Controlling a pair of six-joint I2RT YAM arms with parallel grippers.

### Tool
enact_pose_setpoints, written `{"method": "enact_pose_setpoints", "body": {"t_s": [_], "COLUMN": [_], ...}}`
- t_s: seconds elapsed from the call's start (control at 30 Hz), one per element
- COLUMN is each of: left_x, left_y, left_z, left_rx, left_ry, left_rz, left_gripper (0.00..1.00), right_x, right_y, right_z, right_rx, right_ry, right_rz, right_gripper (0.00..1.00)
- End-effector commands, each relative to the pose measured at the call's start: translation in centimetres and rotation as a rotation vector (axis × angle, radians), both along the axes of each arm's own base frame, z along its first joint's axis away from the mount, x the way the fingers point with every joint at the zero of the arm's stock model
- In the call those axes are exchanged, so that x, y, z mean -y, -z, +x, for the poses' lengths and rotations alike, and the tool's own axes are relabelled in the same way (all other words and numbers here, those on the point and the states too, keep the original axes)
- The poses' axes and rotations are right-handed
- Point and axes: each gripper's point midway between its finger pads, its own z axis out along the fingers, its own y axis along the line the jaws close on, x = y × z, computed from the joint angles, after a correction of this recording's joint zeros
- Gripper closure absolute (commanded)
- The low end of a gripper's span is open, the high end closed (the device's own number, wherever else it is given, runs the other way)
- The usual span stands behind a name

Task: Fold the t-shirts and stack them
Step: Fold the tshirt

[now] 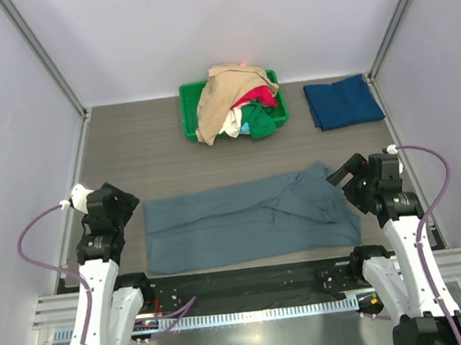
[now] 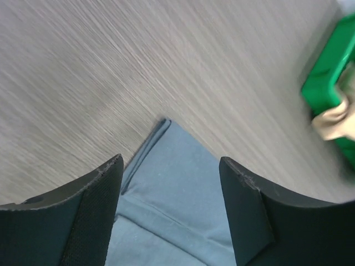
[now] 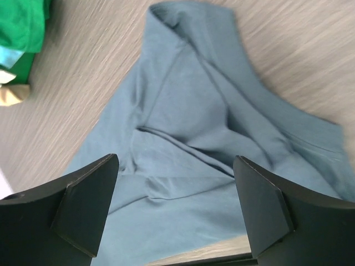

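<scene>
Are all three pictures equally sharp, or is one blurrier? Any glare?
Top external: sharp, evenly lit, no glare on the grey-blue t-shirt. Left wrist: blurriest, table grain streaked, green bin smeared. Right wrist: the shirt's folds fairly crisp, table grain streaked, the right gripper's fingers dark and soft-edged.

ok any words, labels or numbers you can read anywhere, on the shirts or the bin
No readable text in any view.
The slate grey-blue t-shirt, the folded navy t-shirt and the pile of shirts in the green bin show no print, tag or label.
The left gripper and right gripper show no markings.
</scene>
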Motion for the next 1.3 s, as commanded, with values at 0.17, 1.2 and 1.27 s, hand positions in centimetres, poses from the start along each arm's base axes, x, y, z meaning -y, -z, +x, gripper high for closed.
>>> {"method": "enact_pose_setpoints", "body": {"t_s": [0.17,1.2,1.27], "left_x": [5.9,20.2,20.7], "left_y": [3.9,13.2,13.1], "left_z": [3.9,-9.8,-11.1], "left_rx": [-0.132,-0.473,-0.452], "left_ry": [0.276,0.698,0.675], "left_rz": [-0.057,-0.388,-0.436], "left_gripper": [0.35,0.41,0.41], "right_x": [-5.1,-7.3,-7.0], "right_y": [2.9,13.6,13.5], "right_z": [2.4,20.7,21.7], "right_rx": [-0.048,-0.348,-0.34], "right_ry": [-0.15,-0.183,-0.181], "right_rz": [0.073,-0.128,-0.141], "right_gripper": [0.09,0.03,0.03]}}
